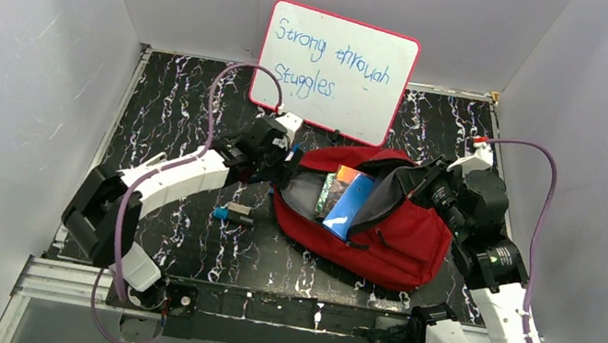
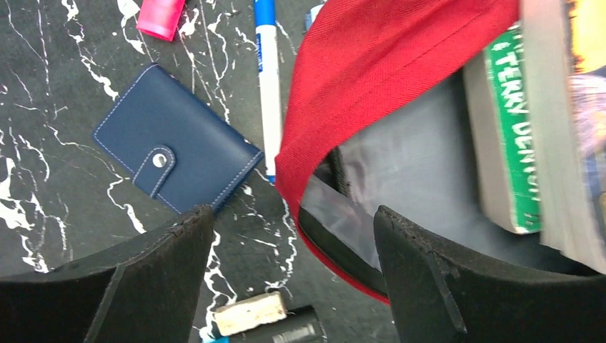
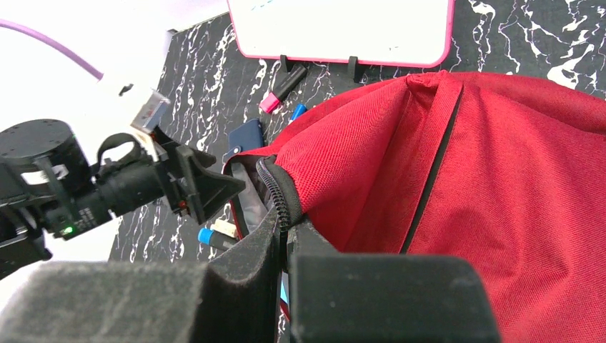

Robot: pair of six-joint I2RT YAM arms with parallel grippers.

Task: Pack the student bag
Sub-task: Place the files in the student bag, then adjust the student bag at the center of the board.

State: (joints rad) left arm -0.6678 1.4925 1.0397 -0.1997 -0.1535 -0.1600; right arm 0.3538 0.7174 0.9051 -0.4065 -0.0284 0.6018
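Observation:
The student bag [image 1: 396, 238], a red backpack, lies in the middle of the table with its mouth open toward the left. Two books [image 1: 346, 199] stand inside against the grey lining [image 2: 421, 161]. My left gripper [image 2: 293, 264] is open at the mouth's left end, one finger outside and the other over the lining, and the red rim [image 2: 293, 179] runs between them untouched. My right gripper [image 3: 284, 239] is shut on the bag's zipper edge [image 3: 275, 189] and holds the upper flap up.
A navy wallet [image 2: 175, 150], a blue-and-white marker [image 2: 268, 78] and a pink highlighter [image 2: 161, 16] lie on the black marble table left of the bag. A small marker with a blue end [image 1: 234, 214] lies nearer the front. A whiteboard [image 1: 336, 70] stands behind.

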